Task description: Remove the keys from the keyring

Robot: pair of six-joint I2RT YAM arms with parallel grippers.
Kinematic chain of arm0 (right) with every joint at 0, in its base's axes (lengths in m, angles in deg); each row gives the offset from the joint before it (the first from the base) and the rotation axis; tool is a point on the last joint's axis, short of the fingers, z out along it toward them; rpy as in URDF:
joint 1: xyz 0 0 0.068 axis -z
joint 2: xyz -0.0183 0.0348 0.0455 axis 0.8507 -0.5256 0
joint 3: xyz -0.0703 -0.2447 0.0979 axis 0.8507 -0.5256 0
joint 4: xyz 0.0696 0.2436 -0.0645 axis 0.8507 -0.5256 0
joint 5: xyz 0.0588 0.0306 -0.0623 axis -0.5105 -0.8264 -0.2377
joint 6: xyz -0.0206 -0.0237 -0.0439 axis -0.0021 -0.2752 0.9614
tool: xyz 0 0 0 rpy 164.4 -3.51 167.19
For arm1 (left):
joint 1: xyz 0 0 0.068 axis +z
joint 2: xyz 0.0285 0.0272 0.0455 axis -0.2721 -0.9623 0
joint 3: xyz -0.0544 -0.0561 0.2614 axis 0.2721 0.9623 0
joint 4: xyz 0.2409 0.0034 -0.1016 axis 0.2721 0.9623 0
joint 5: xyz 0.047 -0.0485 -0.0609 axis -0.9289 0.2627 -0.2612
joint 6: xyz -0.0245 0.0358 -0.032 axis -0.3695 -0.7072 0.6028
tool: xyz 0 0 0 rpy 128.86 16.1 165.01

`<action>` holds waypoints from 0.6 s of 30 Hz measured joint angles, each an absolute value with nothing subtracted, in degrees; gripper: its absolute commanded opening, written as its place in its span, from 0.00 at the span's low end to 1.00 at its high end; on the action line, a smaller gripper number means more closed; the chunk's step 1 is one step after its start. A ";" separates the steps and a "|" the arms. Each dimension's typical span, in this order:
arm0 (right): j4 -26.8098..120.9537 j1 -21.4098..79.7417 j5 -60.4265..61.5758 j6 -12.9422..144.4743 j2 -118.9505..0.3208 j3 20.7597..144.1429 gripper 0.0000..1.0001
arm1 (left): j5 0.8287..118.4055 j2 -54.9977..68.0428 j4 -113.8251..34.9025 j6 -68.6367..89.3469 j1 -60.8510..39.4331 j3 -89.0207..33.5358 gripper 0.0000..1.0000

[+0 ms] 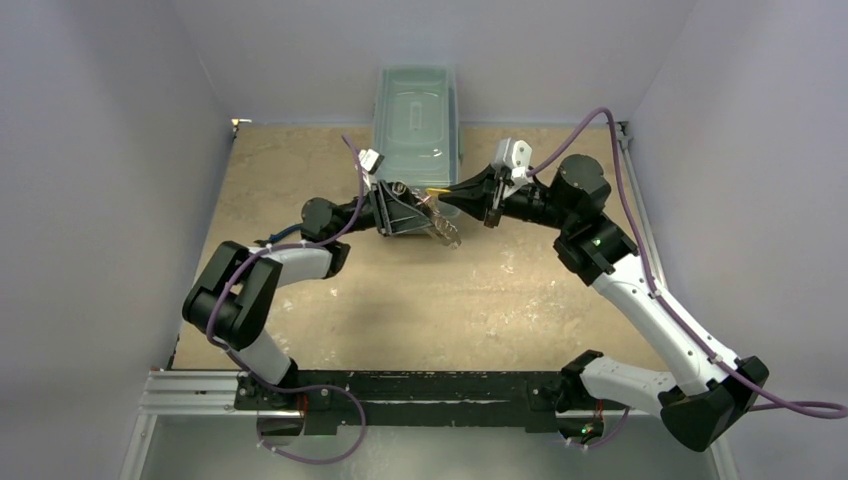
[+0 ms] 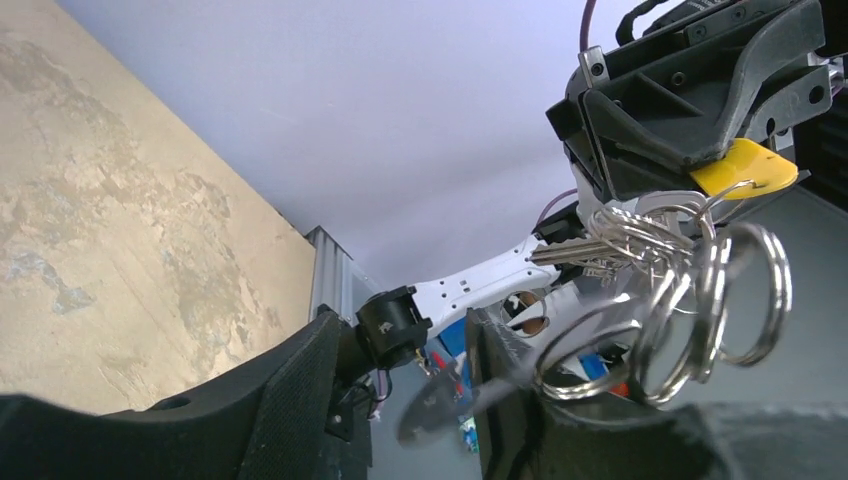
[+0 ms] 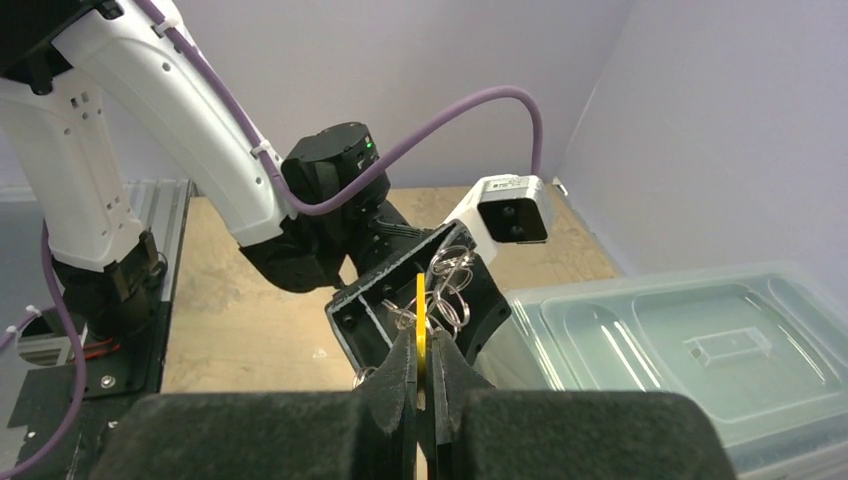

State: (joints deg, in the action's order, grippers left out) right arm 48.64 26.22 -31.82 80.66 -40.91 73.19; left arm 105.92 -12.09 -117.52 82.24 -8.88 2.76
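Over tan table (image 1: pixel 480 300), we see right gripper (image 3: pixel 421 345) clamped on yellow-headed small key (image 3: pixel 421 308), left gripper (image 2: pixel 400 345) fingers apart. Lidded translucent plastic bin (image 1: pixel 415 110): contents unclear.

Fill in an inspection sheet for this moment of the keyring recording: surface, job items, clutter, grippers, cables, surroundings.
Surface: tan, mottled table.
Job's things: keyring, a bunch of linked silvery loops, hangs in the air between the two arms; silvery keys fan out from it; yellow-headed key sits at its top.
Clutter: translucent lidded bin at the table's far edge.
Grippers: right gripper shut on the yellow-headed key; left gripper open, close under the loops, contact cannot be told.
Cables: purple cable loops along each arm.
Surroundings: pale walls on three sides; metal rail under the arm bases.
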 measured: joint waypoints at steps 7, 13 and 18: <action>46.54 26.22 -31.25 81.16 -40.80 73.16 0.00 | 105.42 -12.09 -117.41 81.93 -6.80 2.73 0.02; 40.14 26.90 -26.26 83.83 -38.24 72.29 0.05 | 108.59 -10.36 -114.83 79.61 -3.35 2.73 0.00; 35.04 31.49 -24.38 84.00 -33.94 68.29 0.64 | 112.13 -4.24 -100.88 69.56 -3.41 1.58 0.00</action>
State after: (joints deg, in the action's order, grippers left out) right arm 35.04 31.49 -24.38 84.00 -33.94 68.29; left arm 112.13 -4.24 -100.88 69.56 -3.41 1.58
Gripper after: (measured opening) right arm 0.430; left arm 0.193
